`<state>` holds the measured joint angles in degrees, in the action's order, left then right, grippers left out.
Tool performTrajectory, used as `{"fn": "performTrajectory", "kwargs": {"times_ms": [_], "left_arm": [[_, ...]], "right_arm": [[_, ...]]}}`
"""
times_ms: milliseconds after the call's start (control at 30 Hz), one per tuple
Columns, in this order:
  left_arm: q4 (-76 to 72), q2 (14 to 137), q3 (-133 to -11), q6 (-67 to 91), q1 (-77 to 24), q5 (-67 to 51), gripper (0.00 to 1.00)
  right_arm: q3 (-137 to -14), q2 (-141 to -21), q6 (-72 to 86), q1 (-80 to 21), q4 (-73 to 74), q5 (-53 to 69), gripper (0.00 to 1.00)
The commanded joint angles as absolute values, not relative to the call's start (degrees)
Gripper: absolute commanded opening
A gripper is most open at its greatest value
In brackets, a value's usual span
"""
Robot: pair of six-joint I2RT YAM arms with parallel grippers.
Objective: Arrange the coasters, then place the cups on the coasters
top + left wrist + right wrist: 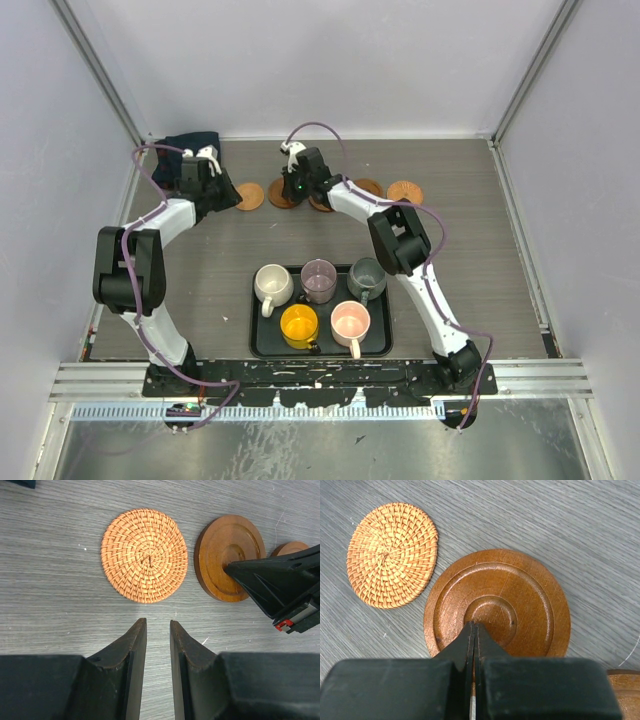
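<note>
Several coasters lie in a row at the far side of the table. In the left wrist view a woven orange coaster (144,556) lies next to a dark wooden coaster (220,565). My right gripper (474,625) is shut, its tips resting on the middle of the wooden coaster (520,605), with the woven coaster (392,555) to its left. My left gripper (158,622) hovers just short of the woven one, jaws a little apart and empty. The cups stand on a black tray (262,345): cream (272,283), mauve (319,278), grey-green (366,275), yellow (299,325), pink (350,321).
A dark blue cloth (190,150) lies at the far left corner behind the left arm. More coasters lie to the right in the row, the last one woven (405,191). Grey walls close the table on three sides.
</note>
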<state>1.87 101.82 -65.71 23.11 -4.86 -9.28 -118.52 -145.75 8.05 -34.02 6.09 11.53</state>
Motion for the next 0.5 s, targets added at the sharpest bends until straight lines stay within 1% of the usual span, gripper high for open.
{"fn": "performTrajectory", "kwargs": {"times_ms": [0,467], "left_arm": [[-1.00,98.71,-65.56,22.59,-4.57,-8.70,0.27],[-0.45,98.86,-65.26,22.82,-4.57,-8.36,0.27]], "right_arm": [[-116.79,-142.77,8.08,-34.62,6.10,11.94,0.01],[-112.97,-140.38,8.42,-34.72,5.12,11.35,0.01]]}}
